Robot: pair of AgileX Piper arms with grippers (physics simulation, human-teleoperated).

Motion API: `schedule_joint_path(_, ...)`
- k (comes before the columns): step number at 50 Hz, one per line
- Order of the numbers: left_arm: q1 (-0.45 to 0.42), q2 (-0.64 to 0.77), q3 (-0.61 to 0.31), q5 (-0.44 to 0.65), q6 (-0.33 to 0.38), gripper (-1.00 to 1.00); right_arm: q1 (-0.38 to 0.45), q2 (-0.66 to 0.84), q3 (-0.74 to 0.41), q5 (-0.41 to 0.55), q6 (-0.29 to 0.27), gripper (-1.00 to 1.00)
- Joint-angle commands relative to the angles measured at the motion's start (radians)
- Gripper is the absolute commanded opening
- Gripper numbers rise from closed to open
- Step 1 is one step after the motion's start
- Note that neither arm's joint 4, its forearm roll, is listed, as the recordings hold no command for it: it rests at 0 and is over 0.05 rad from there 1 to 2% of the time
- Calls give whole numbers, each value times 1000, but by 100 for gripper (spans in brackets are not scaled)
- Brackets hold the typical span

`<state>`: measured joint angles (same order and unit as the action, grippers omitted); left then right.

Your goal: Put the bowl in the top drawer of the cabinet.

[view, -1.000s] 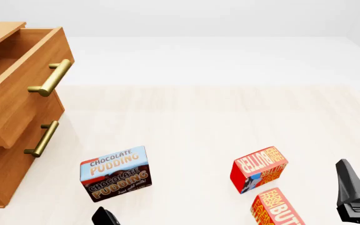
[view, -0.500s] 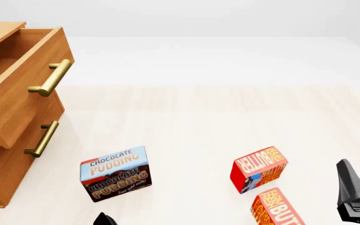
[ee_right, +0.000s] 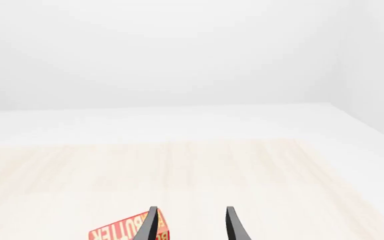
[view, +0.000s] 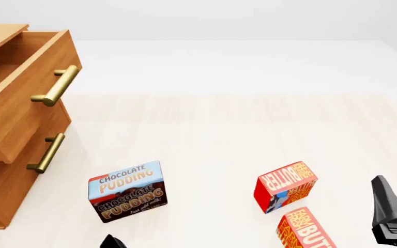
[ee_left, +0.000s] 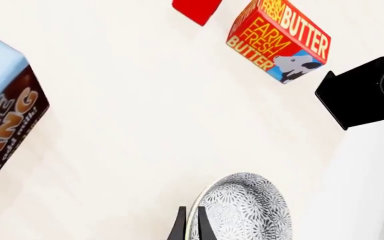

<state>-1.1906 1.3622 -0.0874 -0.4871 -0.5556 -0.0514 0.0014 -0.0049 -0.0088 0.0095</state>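
My left gripper pinches the bowl by its rim, fingers narrow, one either side of the wall; the bowl sits just off the tips, at the near table edge. In the front view only a black tip of that gripper shows, bowl out of frame. My right gripper hangs empty, fingers parted, near right side. Count: one bowl, one pudding box near left, two butter boxes, nearer, farther. Far left: one cabinet, top drawer pulled open, lower drawer closed, two brass handles.
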Motion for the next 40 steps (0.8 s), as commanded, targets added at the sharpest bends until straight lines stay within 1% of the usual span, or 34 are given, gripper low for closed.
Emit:
schedule_joint_path(1,7,-10,3,-4,6,-100,2,0,0,-1,1,100)
schedule_joint_path(11,25,-54,4,29,12,-100,4,0,0,-4,1,100)
schedule_joint_path(16,49,-132,-16,121,23,-100,5,0,0,-5,1,100)
schedule_joint_path(19,72,-160,-25,165,44,-100,6,0,0,-6,1,100)
schedule_joint_path(20,73,-148,-26,162,31,-100,6,-1,0,-6,1,100)
schedule_joint_path(22,80,-157,-31,177,45,-100,6,-1,0,-6,2,100)
schedule_joint_path(25,78,-190,-46,223,37,-100,7,-1,0,-7,1,100)
schedule_joint_path(26,81,-198,-54,238,46,-100,7,-1,0,-6,1,100)
schedule_joint_path(32,79,-231,-78,295,22,-100,9,-1,0,-7,2,100)
schedule_joint_path(34,83,-242,-87,319,-15,-100,9,-1,0,-8,2,100)
schedule_joint_path(36,83,-256,-99,341,-2,-100,10,-1,0,-8,2,100)
schedule_joint_path(38,84,-280,-113,376,-8,-100,9,-1,0,-8,3,100)
schedule_joint_path(40,88,-278,-115,375,-10,-100,10,-1,0,-9,3,100)
